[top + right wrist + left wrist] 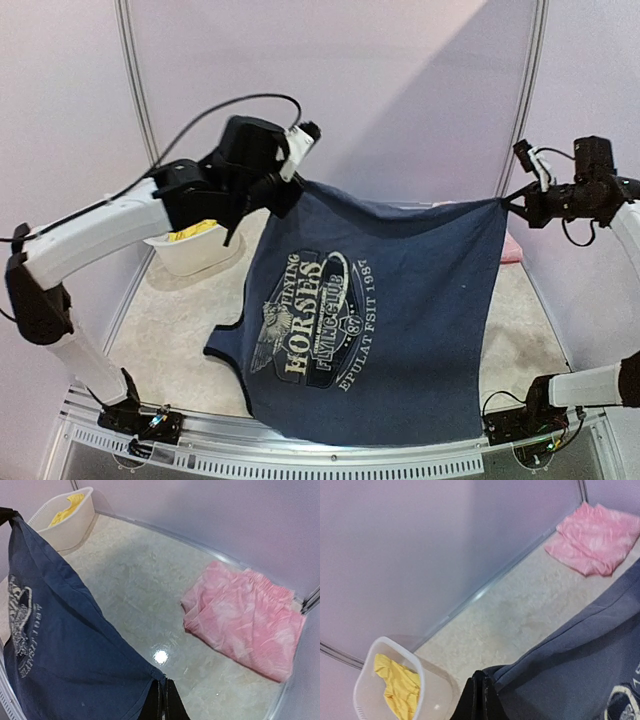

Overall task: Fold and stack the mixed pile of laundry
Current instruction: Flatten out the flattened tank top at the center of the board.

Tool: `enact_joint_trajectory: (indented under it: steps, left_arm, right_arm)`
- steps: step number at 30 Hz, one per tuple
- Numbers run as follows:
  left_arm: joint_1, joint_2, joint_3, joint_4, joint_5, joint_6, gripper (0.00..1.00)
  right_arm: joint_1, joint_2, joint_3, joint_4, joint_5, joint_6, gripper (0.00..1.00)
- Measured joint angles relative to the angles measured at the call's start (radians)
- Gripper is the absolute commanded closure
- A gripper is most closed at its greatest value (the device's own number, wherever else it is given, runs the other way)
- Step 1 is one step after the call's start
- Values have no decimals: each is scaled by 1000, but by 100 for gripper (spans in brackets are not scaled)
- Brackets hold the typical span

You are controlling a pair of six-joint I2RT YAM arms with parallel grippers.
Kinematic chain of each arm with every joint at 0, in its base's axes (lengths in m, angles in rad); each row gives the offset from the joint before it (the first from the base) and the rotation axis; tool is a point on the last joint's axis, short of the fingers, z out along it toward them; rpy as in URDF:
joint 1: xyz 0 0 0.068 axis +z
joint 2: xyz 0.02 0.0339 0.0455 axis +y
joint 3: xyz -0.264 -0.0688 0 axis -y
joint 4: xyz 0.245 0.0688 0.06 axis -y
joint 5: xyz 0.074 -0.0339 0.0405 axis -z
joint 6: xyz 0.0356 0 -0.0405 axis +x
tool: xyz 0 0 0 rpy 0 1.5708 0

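Navy top (380,320) hangs stretched in air between both arms, above tabletop (135,585), horse print facing top camera. Left pincer (481,682) fully closed, gripping left upper corner of the top. Right pincer (163,692) fully closed, gripping right upper corner. Pink piece (245,622) lies folded on tabletop, far right. Yellow piece (395,686) inside white tub (420,680), far left.

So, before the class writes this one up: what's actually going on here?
Both arms hold the navy top up in the air, stretched between them: the left gripper shut on one upper corner, the right gripper on the other. A pink piece lies folded on the table; a yellow piece sits in the white tub.
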Motion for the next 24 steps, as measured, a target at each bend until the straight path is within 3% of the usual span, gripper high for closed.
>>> enact_joint_trajectory:
  steps: [4, 10, 17, 24]
  left_arm:
    - [58, 200, -13, 20, 86, -43, 100]
    - [132, 402, 37, 28, 169, -93, 100]
    - [223, 492, 96, 53, 235, -148, 100]
    - [280, 572, 120, 69, 297, -204, 100]
  right_arm:
    - [8, 167, -89, 124, 26, 31, 100]
    - [18, 459, -41, 272, 96, 58, 100]
    - [27, 756, 174, 301, 193, 93, 100]
    - [54, 890, 272, 302, 246, 105, 100]
